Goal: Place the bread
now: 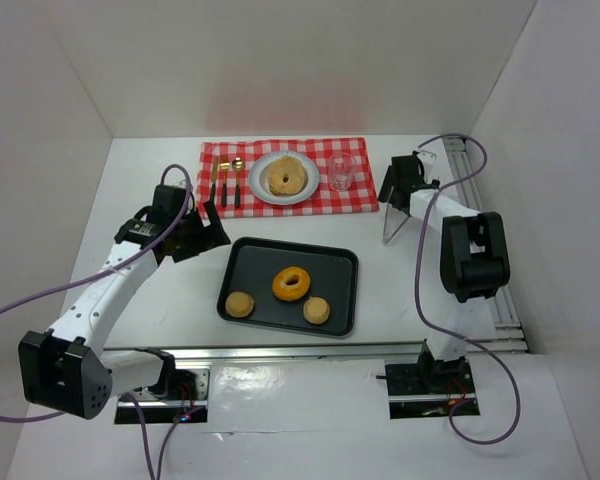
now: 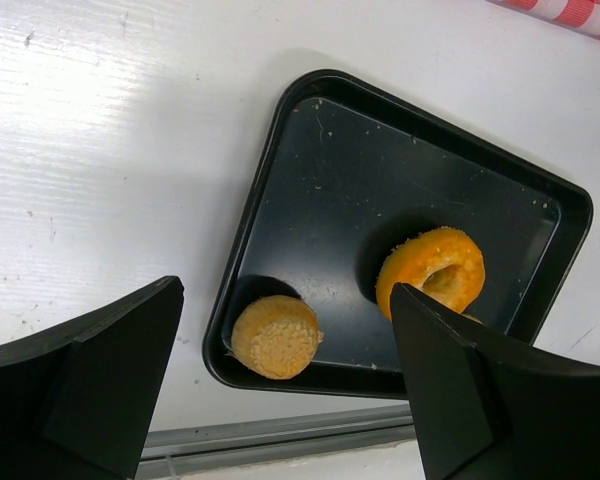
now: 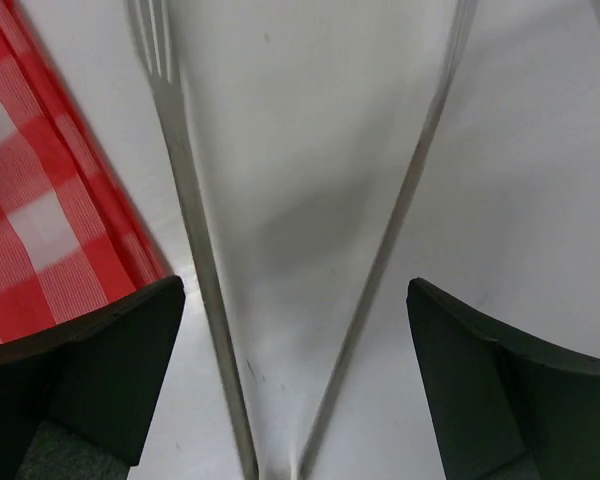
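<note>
Top external: bread (image 1: 285, 177) on plate (image 1: 256, 188), placement seemingly complete.
Left claw (image 2: 285, 290): wide open, empty, over tray (image 2: 270, 190).
Right claw (image 3: 295, 285): wide open, empty; tongs (image 3: 192, 220) lie on bench (image 3: 540, 150) beneath.

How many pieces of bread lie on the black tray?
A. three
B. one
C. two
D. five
A: the black tray holds a left bun, a right bun and an orange ring bread between them.
</note>
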{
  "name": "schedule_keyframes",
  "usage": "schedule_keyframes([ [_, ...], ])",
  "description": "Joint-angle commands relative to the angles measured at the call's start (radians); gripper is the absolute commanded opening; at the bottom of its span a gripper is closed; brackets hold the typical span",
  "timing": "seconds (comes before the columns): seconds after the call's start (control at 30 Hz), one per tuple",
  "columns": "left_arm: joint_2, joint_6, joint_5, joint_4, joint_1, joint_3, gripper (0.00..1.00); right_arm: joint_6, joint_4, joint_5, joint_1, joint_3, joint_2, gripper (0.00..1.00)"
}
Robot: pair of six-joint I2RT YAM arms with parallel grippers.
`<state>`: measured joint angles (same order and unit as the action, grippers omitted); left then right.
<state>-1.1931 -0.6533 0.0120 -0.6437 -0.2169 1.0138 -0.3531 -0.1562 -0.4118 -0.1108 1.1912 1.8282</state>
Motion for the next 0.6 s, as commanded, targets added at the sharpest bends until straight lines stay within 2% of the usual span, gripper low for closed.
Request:
schedule_keyframes([
  [0.0, 0.006, 0.027, -0.001, -0.007, 0.011, 0.048, 0.98, -0.020, 0.054, -0.070, 0.002, 0.154, 0.025, 1.00],
  [0.2, 0.017, 0.050, -0.035, -0.036, 0.011, 0.080, 1.00, -0.125, -0.162, -0.168, 0.002, 0.211, -0.087, 1.00],
  [0.3, 0.026, 0.073, -0.067, -0.045, 0.021, 0.089, 1.00, -0.171, -0.293, -0.177, 0.002, 0.187, -0.159, 1.00],
  [0.57, 0.046, 0.092, -0.046, -0.045, 0.039, 0.089, 1.00, -0.205, -0.298, -0.105, 0.002, -0.152, -0.388, 1.00],
])
